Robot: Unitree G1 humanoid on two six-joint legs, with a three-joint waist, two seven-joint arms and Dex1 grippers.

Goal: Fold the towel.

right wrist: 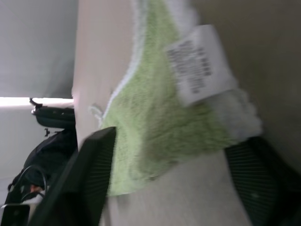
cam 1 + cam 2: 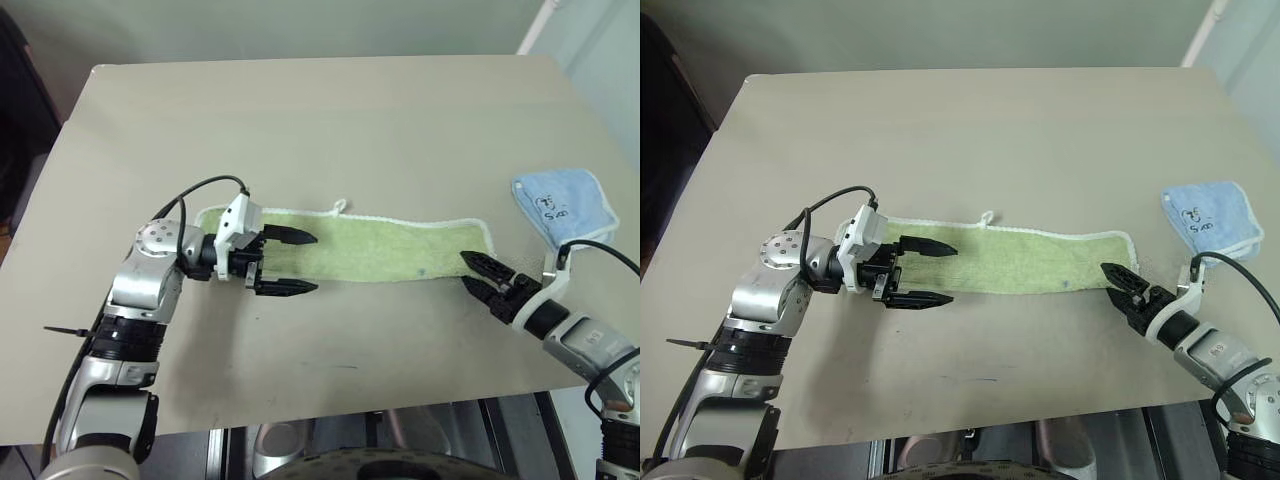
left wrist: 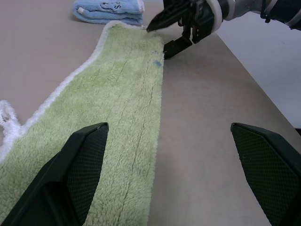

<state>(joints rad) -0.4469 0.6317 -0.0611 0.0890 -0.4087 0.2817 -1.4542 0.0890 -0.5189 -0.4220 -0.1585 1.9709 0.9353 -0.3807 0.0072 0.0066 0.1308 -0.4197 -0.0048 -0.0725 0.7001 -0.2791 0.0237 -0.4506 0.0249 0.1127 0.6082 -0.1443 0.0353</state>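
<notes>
One green towel (image 2: 365, 246) lies as a long folded strip across the bench (image 2: 320, 120). One blue cloth (image 2: 563, 204) lies near its right end. Left gripper (image 2: 285, 262): fingers wide over the left end. Right gripper (image 2: 477, 276): fingers narrowly parted at the right end, holding nothing.

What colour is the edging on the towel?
White, running along the light green towel; it shows best in the left wrist view.

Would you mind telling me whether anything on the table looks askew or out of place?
Nothing looks damaged or spilled. The green towel lies flat as a long strip, slightly slanted across the table. A smaller folded blue cloth sits apart near its right end, beside the table's right edge.
</notes>
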